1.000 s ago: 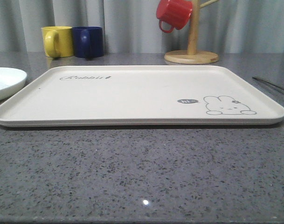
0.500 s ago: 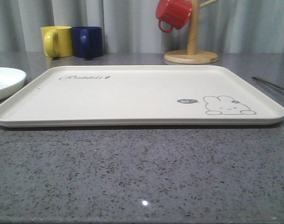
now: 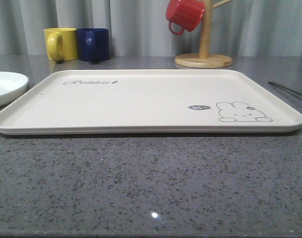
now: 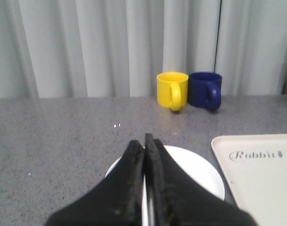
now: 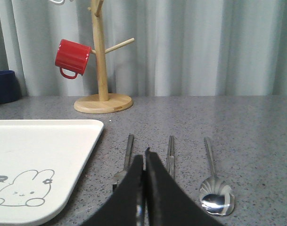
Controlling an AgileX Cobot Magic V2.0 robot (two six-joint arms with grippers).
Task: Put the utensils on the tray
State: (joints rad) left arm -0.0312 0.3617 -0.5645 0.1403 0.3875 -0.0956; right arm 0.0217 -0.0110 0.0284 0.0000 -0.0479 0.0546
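The cream tray (image 3: 141, 99) with the rabbit drawing lies flat in the middle of the grey counter, nothing on it. A white plate (image 3: 4, 87) sits just off its left edge. My left gripper (image 4: 144, 141) is shut and hangs over that plate (image 4: 200, 172) with nothing held. Right of the tray (image 5: 35, 155) lie the fork (image 5: 127, 155), the chopsticks (image 5: 170, 153) and the spoon (image 5: 215, 186), side by side. My right gripper (image 5: 144, 157) is shut and empty, between the fork and the chopsticks. In the front view a thin utensil (image 3: 289, 89) shows at the right edge.
A yellow mug (image 3: 60, 43) and a blue mug (image 3: 93, 43) stand behind the tray's left corner. A wooden mug stand (image 3: 204, 54) with a red mug (image 3: 184, 14) hanging on it stands behind the right side. Grey curtains close off the back.
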